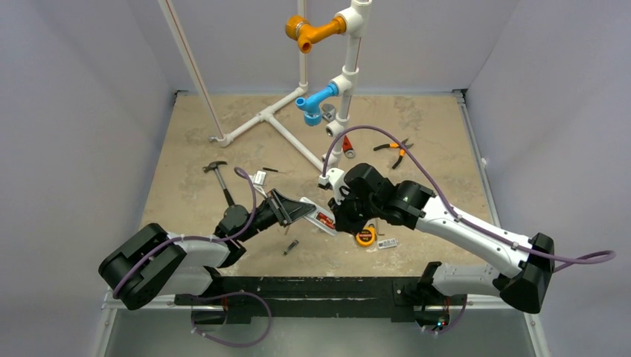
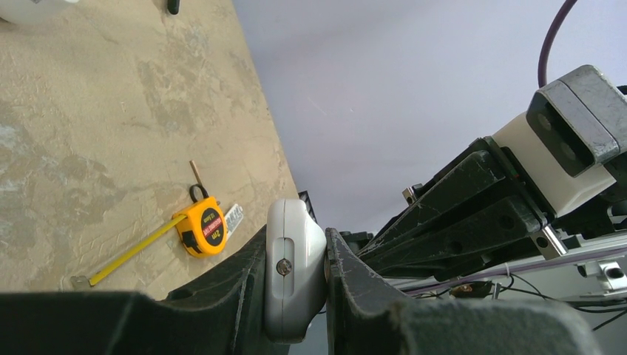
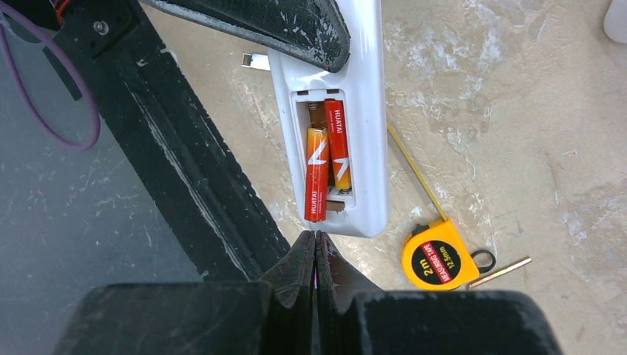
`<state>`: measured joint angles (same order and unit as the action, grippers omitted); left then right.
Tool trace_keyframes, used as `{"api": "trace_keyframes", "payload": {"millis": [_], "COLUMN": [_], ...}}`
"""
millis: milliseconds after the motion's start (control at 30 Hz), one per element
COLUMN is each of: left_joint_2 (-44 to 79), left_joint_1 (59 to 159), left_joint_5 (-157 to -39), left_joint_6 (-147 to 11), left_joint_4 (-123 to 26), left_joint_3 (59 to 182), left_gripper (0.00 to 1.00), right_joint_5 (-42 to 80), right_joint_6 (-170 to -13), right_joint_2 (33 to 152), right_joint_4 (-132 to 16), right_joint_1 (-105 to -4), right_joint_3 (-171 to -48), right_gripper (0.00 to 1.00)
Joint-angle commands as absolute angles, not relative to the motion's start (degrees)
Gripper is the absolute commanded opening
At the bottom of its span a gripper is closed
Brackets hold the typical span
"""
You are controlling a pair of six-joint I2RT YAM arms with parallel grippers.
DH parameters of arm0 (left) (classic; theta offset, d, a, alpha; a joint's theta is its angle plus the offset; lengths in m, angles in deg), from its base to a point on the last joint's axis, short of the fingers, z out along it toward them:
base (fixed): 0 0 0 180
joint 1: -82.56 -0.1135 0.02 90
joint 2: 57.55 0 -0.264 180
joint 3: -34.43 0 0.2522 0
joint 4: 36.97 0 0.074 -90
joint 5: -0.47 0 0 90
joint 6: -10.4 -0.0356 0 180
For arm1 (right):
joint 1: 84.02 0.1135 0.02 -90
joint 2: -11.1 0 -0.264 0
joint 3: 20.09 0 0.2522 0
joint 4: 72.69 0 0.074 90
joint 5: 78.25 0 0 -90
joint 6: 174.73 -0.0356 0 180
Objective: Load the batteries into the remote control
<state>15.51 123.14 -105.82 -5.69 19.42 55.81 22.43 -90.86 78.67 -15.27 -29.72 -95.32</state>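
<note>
The white remote control (image 3: 367,111) is held off the table with its back up and its battery bay uncovered. My left gripper (image 2: 296,255) is shut on the remote control (image 2: 294,222), one finger on each side. Two red batteries lie side by side in the bay. One battery (image 3: 338,144) sits deep in it. The other battery (image 3: 316,174) reaches down over the bay's near rim. My right gripper (image 3: 315,237) is shut with nothing in it, its tips just short of the remote's near end. From above, both grippers (image 1: 298,210) (image 1: 344,222) meet at the remote (image 1: 318,220).
An orange tape measure (image 3: 440,264) with its tape pulled out lies on the table beside the remote (image 1: 364,236). A hammer (image 1: 218,169), pliers (image 1: 394,149) and a white PVC pipe frame (image 1: 283,130) stand farther back. A black rail (image 1: 320,288) runs along the near edge.
</note>
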Motion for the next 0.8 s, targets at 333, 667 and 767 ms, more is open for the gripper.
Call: {"api": "trace_keyframes", "payload": {"millis": [333, 667, 767], "left_joint_2": [14.9, 15.34, 15.4], "left_joint_1": [123.1, 123.1, 123.1], "left_joint_5": [-106.38, -106.64, -106.74], "left_joint_6": [-6.44, -6.27, -6.31], "left_joint_4": [22.59, 23.35, 23.37], "left_joint_3": [57.34, 57.18, 57.25], "left_gripper": [0.0, 0.0, 0.0], "right_joint_5": [23.28, 23.22, 23.35], "right_joint_6": [-89.48, -89.39, -89.39], "right_joint_2": [80.77, 81.64, 82.08], "right_joint_4": [-17.8, -18.67, -18.85], "right_joint_1": [-29.87, -29.87, -29.87], "right_joint_3": [-96.37, -97.12, -97.34], "right_gripper": [0.0, 0.0, 0.0]}}
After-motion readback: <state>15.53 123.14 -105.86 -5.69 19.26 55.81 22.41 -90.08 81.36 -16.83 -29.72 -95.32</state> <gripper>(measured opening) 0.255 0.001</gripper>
